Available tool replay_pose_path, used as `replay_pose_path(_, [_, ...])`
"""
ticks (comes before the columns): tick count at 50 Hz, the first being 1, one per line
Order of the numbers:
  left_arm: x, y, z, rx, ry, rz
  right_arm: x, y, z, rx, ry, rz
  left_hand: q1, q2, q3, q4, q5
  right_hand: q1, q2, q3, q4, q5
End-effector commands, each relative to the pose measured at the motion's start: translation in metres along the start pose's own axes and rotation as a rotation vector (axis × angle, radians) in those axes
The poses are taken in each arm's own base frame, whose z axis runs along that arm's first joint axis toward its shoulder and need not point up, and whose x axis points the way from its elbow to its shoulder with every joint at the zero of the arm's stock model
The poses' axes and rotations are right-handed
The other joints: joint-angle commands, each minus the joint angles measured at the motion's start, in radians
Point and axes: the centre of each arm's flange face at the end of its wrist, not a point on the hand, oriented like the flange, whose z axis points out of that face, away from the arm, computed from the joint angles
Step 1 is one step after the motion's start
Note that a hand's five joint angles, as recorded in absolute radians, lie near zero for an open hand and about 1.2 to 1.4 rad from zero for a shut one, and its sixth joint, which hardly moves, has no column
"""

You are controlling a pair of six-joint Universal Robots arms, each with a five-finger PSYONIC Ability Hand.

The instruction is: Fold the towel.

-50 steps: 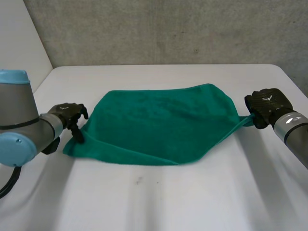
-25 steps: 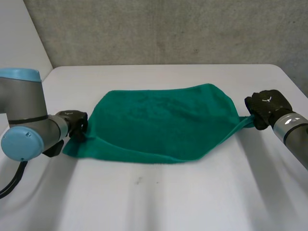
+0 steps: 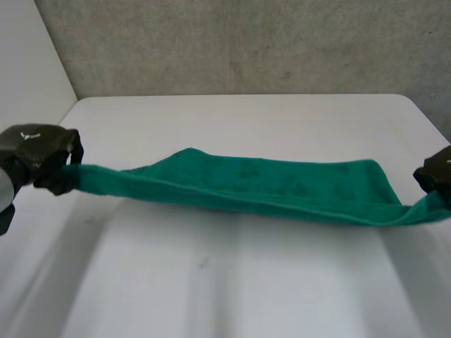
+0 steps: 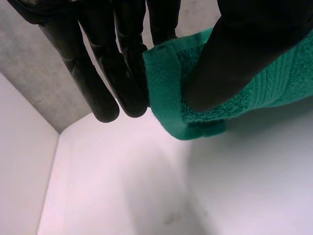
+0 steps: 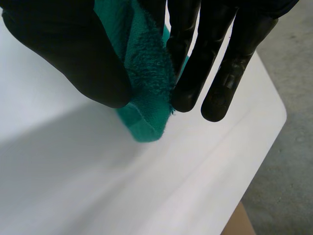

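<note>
The near edge of a green towel [image 3: 268,189] hangs stretched between my two hands above the white table [image 3: 232,282], sagging slightly in the middle. My left hand [image 3: 35,156] pinches one corner; in the left wrist view the thumb [image 4: 230,63] presses the towel corner [image 4: 168,93] against the fingers [image 4: 122,73]. At the other end my right hand [image 3: 438,174] holds the opposite corner. The right wrist view has its thumb [image 5: 73,58] and fingers [image 5: 195,58] clamped on the towel corner [image 5: 149,83].
A grey wall [image 3: 246,42] stands behind the table's far edge. A white side panel [image 3: 28,63] rises at the table's left. The table's right edge [image 5: 264,147] drops to the floor beside my right hand.
My left hand closed on the towel's left corner. Both hands then rose and moved apart, lifting the towel's near edge off the table and pulling it into a taut band.
</note>
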Motion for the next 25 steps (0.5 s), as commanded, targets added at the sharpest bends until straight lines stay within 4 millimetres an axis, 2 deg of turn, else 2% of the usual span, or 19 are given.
replay_pose_path(1, [0.013, 0.033, 0.007, -0.086, 0.086, -0.002, -0.016, 0.013, 0.012, -0.047, -0.073, -0.010, 0.276, 0.204, 0.209, 0.205, 0.248, 0.438, 0.229, 0.216, 0.208, 0.242])
replay_pose_path(3, [0.015, 0.046, 0.020, -0.130, 0.098, -0.007, -0.020, 0.018, 0.023, -0.065, -0.098, -0.004, 0.276, 0.204, 0.209, 0.205, 0.248, 0.438, 0.229, 0.216, 0.208, 0.242])
replay_pose_path(5, [0.021, 0.068, 0.046, -0.205, 0.123, -0.007, -0.025, 0.026, 0.042, -0.094, -0.132, 0.000, 0.276, 0.204, 0.209, 0.205, 0.248, 0.438, 0.229, 0.216, 0.208, 0.242])
replay_pose_path(6, [0.021, 0.072, 0.051, -0.218, 0.125, -0.009, -0.026, 0.028, 0.047, -0.101, -0.143, 0.002, 0.276, 0.204, 0.209, 0.205, 0.248, 0.438, 0.229, 0.216, 0.208, 0.242])
replay_pose_path(8, [0.021, 0.074, 0.062, -0.224, 0.122, -0.007, -0.028, 0.029, 0.055, -0.108, -0.149, 0.000, 0.276, 0.204, 0.209, 0.205, 0.248, 0.438, 0.229, 0.216, 0.208, 0.242])
replay_pose_path(11, [0.018, 0.067, 0.086, -0.209, 0.096, 0.004, -0.023, 0.020, 0.067, -0.081, -0.105, -0.021, 0.276, 0.204, 0.209, 0.205, 0.248, 0.438, 0.229, 0.216, 0.208, 0.242])
replay_pose_path(12, [0.018, 0.067, 0.086, -0.209, 0.096, 0.004, -0.020, 0.015, 0.069, -0.063, -0.084, -0.027, 0.276, 0.204, 0.209, 0.205, 0.248, 0.438, 0.229, 0.216, 0.208, 0.242])
replay_pose_path(13, [0.018, 0.044, 0.101, -0.132, 0.070, 0.029, -0.012, 0.001, 0.071, -0.020, -0.033, -0.025, 0.276, 0.204, 0.209, 0.205, 0.248, 0.438, 0.229, 0.216, 0.208, 0.242])
replay_pose_path(15, [0.018, 0.019, 0.107, -0.051, 0.043, 0.046, 0.002, -0.016, 0.072, 0.039, 0.036, -0.014, 0.276, 0.204, 0.209, 0.205, 0.248, 0.438, 0.229, 0.216, 0.208, 0.242])
replay_pose_path(16, [0.018, 0.018, 0.107, -0.051, 0.042, 0.046, 0.010, -0.025, 0.072, 0.073, 0.074, -0.006, 0.276, 0.204, 0.209, 0.205, 0.248, 0.438, 0.229, 0.216, 0.208, 0.242])
replay_pose_path(17, [0.010, -0.025, 0.112, 0.091, -0.017, 0.059, 0.031, -0.046, 0.069, 0.156, 0.165, 0.026, 0.276, 0.204, 0.209, 0.205, 0.248, 0.438, 0.229, 0.216, 0.208, 0.242])
replay_pose_path(18, [0.010, -0.025, 0.112, 0.092, -0.018, 0.059, 0.044, -0.056, 0.066, 0.204, 0.215, 0.046, 0.276, 0.204, 0.209, 0.205, 0.248, 0.438, 0.229, 0.216, 0.208, 0.242])
replay_pose_path(19, [0.008, -0.042, 0.111, 0.150, -0.036, 0.063, 0.057, -0.067, 0.062, 0.259, 0.270, 0.072, 0.276, 0.204, 0.209, 0.205, 0.248, 0.438, 0.229, 0.216, 0.208, 0.242])
replay_pose_path(20, [0.002, -0.076, 0.107, 0.271, -0.079, 0.059, 0.082, -0.088, 0.052, 0.374, 0.375, 0.128, 0.276, 0.204, 0.209, 0.205, 0.248, 0.438, 0.229, 0.216, 0.208, 0.242])
replay_pose_path(21, [-0.007, -0.110, 0.102, 0.409, -0.130, 0.051, 0.094, -0.097, 0.045, 0.437, 0.425, 0.157, 0.276, 0.204, 0.209, 0.205, 0.248, 0.438, 0.229, 0.216, 0.208, 0.242])
replay_pose_path(22, [-0.011, -0.126, 0.098, 0.481, -0.153, 0.045, 0.106, -0.107, 0.038, 0.505, 0.473, 0.187, 0.276, 0.204, 0.209, 0.205, 0.248, 0.438, 0.229, 0.216, 0.208, 0.242])
replay_pose_path(23, [-0.011, -0.126, 0.098, 0.482, -0.153, 0.045, 0.106, -0.107, 0.038, 0.505, 0.473, 0.187, 0.276, 0.204, 0.209, 0.205, 0.248, 0.438, 0.229, 0.216, 0.208, 0.242])
replay_pose_path(24, [-0.015, -0.141, 0.094, 0.556, -0.175, 0.036, 0.132, -0.127, 0.023, 0.682, 0.576, 0.275, 0.276, 0.204, 0.209, 0.205, 0.248, 0.438, 0.229, 0.216, 0.208, 0.242])
replay_pose_path(25, [-0.022, -0.168, 0.082, 0.694, -0.212, 0.010, 0.138, -0.131, 0.017, 0.741, 0.601, 0.304, 0.276, 0.204, 0.209, 0.205, 0.248, 0.438, 0.229, 0.216, 0.208, 0.242])
